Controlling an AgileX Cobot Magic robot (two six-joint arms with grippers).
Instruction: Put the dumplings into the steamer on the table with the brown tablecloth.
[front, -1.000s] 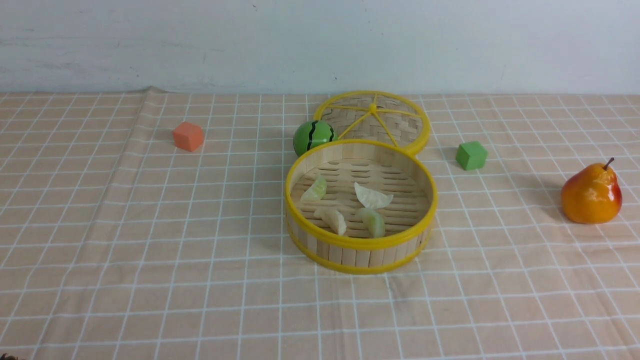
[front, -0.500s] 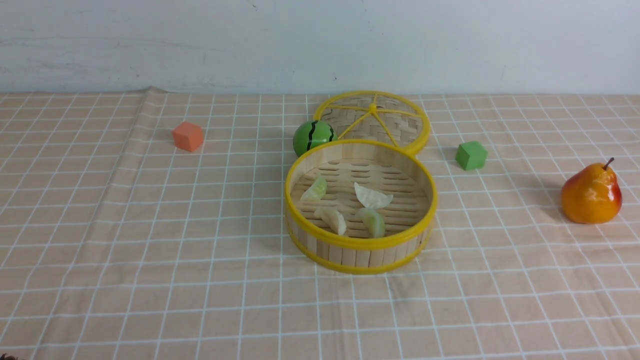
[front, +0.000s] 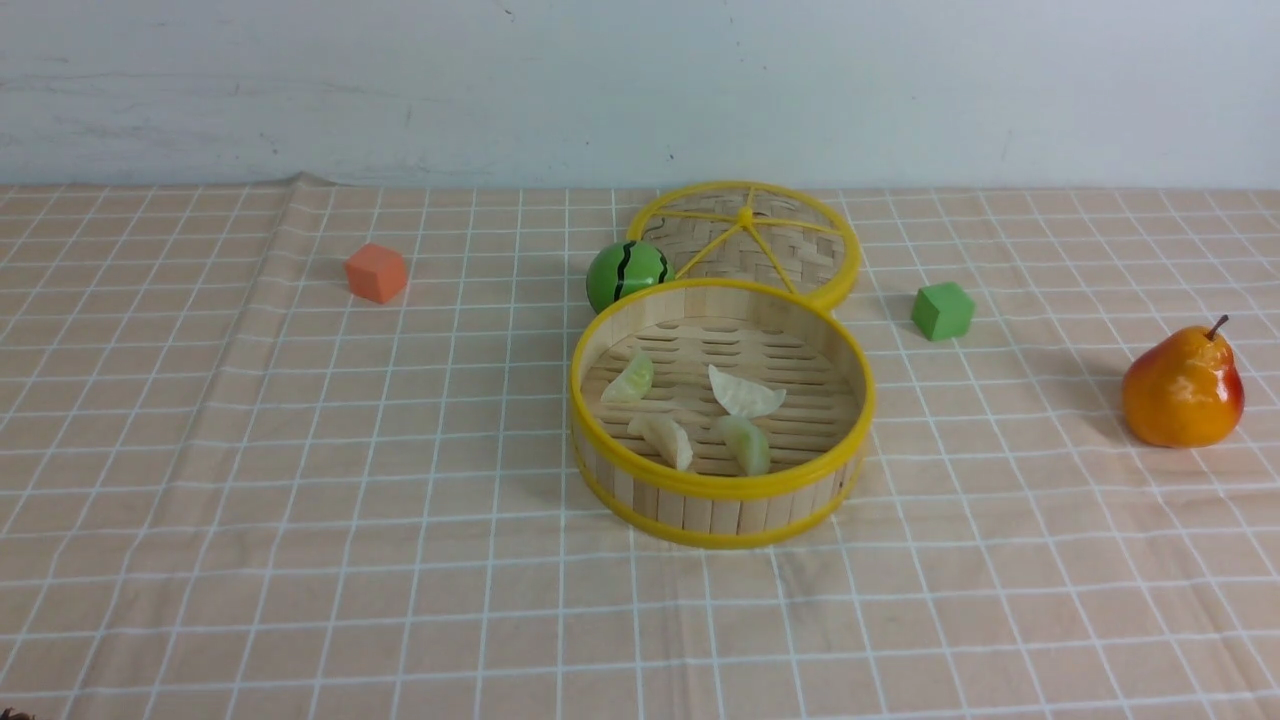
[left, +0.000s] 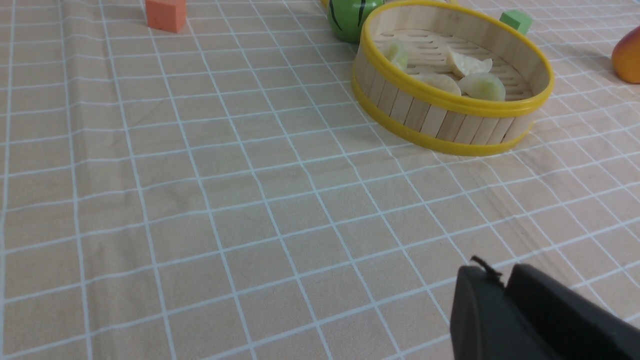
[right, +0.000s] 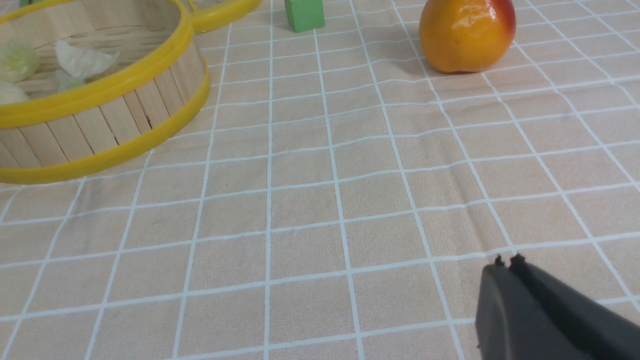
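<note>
The steamer (front: 722, 487) stands on the brown tablecloth (front: 300, 560) at the middle of the table. Inside lie several dumplings: a green one (front: 630, 379), a white one (front: 744, 396), a cream one (front: 667, 440) and a green one (front: 746, 443). The steamer also shows in the left wrist view (left: 450, 122) and the right wrist view (right: 100, 125). My left gripper (left: 500, 272) is shut and empty, well above the cloth, well short of the steamer. My right gripper (right: 506, 262) is shut and empty over bare cloth. Neither arm shows in the front view.
The flat woven lid (front: 748, 240) lies behind the steamer, with a green watermelon ball (front: 628, 275) beside it. An orange cube (front: 377, 272) sits at the back left, a green cube (front: 942, 310) at the right, and an orange pear (front: 1183, 390) at the far right.
</note>
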